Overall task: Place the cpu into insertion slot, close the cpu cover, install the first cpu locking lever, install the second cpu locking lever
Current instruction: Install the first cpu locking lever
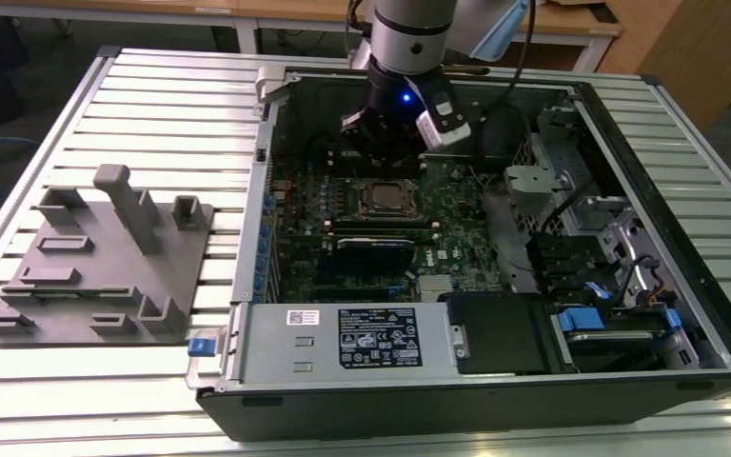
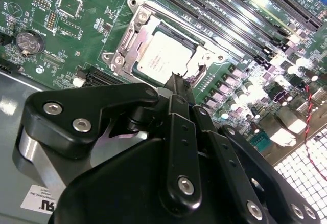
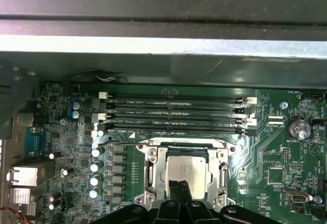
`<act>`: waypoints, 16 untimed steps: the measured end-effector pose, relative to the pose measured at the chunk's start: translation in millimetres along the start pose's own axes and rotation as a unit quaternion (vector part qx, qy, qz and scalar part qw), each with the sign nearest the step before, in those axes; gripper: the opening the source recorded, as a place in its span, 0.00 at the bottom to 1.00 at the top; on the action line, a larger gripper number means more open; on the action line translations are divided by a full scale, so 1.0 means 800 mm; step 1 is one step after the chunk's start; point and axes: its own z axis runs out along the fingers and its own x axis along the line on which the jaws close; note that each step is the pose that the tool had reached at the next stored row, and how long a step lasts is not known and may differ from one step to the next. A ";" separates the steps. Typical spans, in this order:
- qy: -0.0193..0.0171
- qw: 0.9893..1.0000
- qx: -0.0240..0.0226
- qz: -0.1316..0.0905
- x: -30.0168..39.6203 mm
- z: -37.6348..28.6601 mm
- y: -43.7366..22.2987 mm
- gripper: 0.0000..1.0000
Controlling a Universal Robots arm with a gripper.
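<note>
The cpu [image 2: 162, 59] lies flat in the insertion slot [image 1: 384, 199] on the green motherboard, its silvery top showing. The cpu cover [image 2: 129, 36] lies down around it as a metal frame, with the chip visible through its window. In the first wrist view the cpu [image 3: 188, 169] and the cpu cover [image 3: 153, 169] appear the same way, and a thin wire lever [image 3: 127, 144] runs along one side of the socket. My gripper [image 2: 176, 80] is shut with nothing in it, its tip just above one edge of the chip. In the exterior view the gripper [image 1: 388, 157] hangs over the socket.
The open computer case [image 1: 670, 219] walls in the motherboard. Long black memory slots [image 3: 173, 112] run beside the socket, with capacitors [image 3: 95, 165] on another side. A grey fixture plate [image 1: 99, 267] with upright blocks sits on the slatted table at the exterior view's left.
</note>
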 end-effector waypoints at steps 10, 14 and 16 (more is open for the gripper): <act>0.000 1.000 0.000 0.000 0.0084 0.0002 0.0002 0.10; 0.000 1.000 0.000 0.000 0.0086 0.0002 0.0002 0.10; 0.000 1.000 0.000 0.000 0.0087 0.0002 0.0002 0.10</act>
